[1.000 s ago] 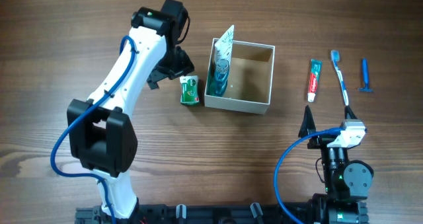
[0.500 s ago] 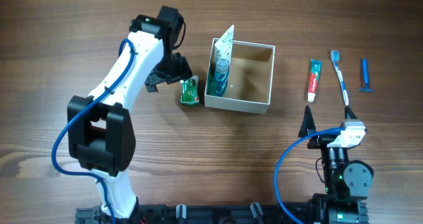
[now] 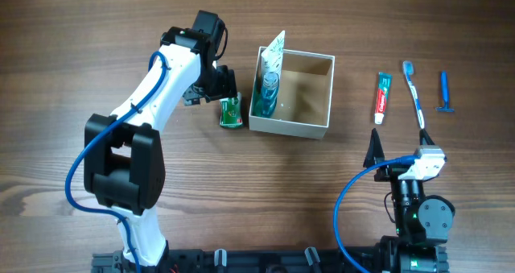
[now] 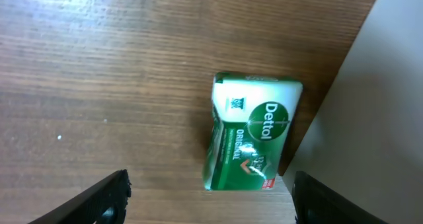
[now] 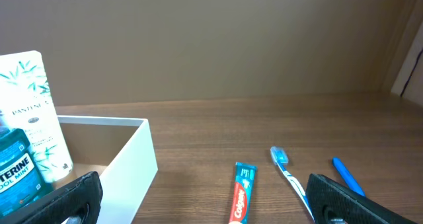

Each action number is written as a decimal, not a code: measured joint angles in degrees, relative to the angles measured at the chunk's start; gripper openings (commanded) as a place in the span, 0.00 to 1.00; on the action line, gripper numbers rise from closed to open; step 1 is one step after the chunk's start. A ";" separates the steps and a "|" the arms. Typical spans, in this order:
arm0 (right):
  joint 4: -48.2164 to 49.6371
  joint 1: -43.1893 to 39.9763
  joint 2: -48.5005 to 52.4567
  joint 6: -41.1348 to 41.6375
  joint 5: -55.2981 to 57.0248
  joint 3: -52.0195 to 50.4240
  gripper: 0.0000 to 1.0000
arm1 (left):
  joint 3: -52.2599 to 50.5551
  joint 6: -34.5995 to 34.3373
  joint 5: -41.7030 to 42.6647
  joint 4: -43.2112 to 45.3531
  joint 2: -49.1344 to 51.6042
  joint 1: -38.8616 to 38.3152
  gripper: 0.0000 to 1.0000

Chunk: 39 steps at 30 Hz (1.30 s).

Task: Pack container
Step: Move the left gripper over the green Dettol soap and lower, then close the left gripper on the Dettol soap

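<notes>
The left gripper [image 4: 210,196], jaws wide, hung over the Dettol soap bar [image 4: 252,135], which lay just beside the container [image 3: 288,128], outside its left wall, long axis along that wall and across the jaw gap; the right gripper [image 5: 211,209], open even wider, stood well apart.

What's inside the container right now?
A blue mouthwash bottle and a white Pantene tube stand against the left wall of the container. The rest of its tan floor shows bare. Whatever lies under or behind those two is covered.
</notes>
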 measured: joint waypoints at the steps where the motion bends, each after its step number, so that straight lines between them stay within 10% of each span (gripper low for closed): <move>1: 0.00 0.00 0.00 0.00 0.00 0.00 1.00 | -0.20 0.39 0.04 0.28 0.00 0.00 0.77; 39: -0.02 0.00 0.00 0.00 0.00 0.00 1.00 | -1.62 1.33 3.32 4.04 3.58 -3.02 0.73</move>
